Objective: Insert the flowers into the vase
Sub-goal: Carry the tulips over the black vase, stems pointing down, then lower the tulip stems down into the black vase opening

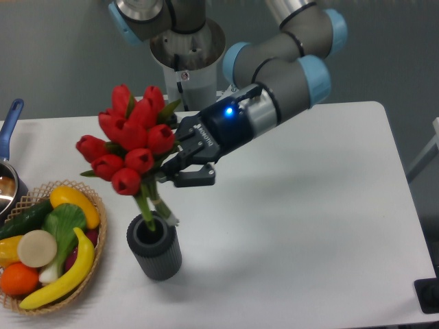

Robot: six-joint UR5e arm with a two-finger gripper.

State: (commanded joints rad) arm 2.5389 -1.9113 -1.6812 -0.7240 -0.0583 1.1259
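Observation:
The flowers [130, 140], a tight bunch of red tulip buds with green stems, hang tilted to the left over the table. My gripper [171, 168] is shut on the stems just under the buds, coming in from the right. The lower stem ends [152, 209] are still above the round mouth of the vase [155, 247], a short dark grey ribbed cylinder standing upright on the white table near the front left.
A woven basket [96, 264] with a banana, orange, cucumber and other produce sits just left of the vase. A pot with a blue handle [10, 130] is at the far left edge. The robot base [186, 62] stands at the table's back.

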